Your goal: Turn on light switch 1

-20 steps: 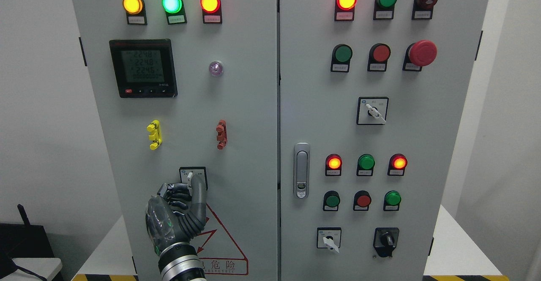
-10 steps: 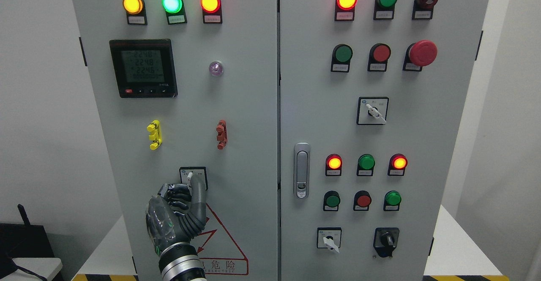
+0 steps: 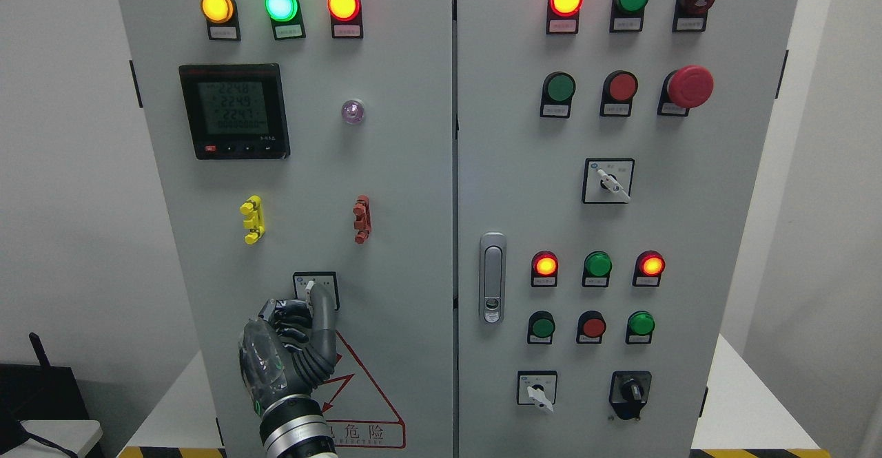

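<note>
Head view: left hand [image 3: 293, 348] low on left door, fingers curled, thumb and fingers pinching white knob of light switch 1 [image 3: 315, 290]. Red warning triangle [image 3: 362, 396] just below, partly covered. Red clip [image 3: 361, 219] above, door handle [image 3: 492, 277] right.

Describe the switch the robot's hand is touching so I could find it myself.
Look at the cabinet's left door, below the black meter and the yellow clip and red clip. Just above the red warning triangle sits a small black-framed selector switch with a white knob. It is the only switch on that door, with the left hand on it.
</note>
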### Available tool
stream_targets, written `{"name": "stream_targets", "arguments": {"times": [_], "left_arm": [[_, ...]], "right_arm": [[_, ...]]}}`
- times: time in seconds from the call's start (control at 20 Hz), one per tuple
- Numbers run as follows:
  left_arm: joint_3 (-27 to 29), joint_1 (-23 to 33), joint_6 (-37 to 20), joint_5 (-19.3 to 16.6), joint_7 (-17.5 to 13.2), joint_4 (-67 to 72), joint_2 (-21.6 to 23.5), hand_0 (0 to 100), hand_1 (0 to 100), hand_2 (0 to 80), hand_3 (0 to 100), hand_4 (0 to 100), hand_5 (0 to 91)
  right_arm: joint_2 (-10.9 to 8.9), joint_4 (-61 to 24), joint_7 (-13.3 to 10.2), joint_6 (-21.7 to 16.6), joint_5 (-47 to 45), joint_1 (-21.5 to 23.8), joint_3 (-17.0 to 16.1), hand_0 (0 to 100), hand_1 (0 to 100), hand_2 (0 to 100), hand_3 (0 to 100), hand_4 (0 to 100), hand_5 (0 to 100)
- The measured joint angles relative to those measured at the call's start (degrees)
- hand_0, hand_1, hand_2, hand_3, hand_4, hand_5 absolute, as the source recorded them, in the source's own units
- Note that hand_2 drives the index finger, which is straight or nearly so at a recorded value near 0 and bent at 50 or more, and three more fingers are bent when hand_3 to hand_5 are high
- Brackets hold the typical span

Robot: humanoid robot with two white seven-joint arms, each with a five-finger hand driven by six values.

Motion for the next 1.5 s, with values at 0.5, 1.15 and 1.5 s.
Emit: {"name": "stream_targets", "arguments": {"times": [0.5,1.15,1.5], "left_arm": [[-0.09,-0.03,0.0,0.56,-0.36,0.14,0.0,58,24,61.8,78,82,75.9],[-0.09,-0.56,-0.14,1.67,-0.26,0.19,-0.01,63,10,62.3,78,82,75.3],[-0.07,-0.57,-0.31,1.77,0.09,0.15,-0.04,45,10,62.3,79,82,75.1]], "right_arm": [[0.0,0.0,0.0,0.0,0.0,0.0,0.0,12,39,0,0,0,0],[0.0,0.0,0.0,0.0,0.0,0.0,0.0,12,39,0,0,0,0],[0.0,0.0,0.0,0.0,0.0,0.0,0.0,12,39,0,0,0,0]]}}
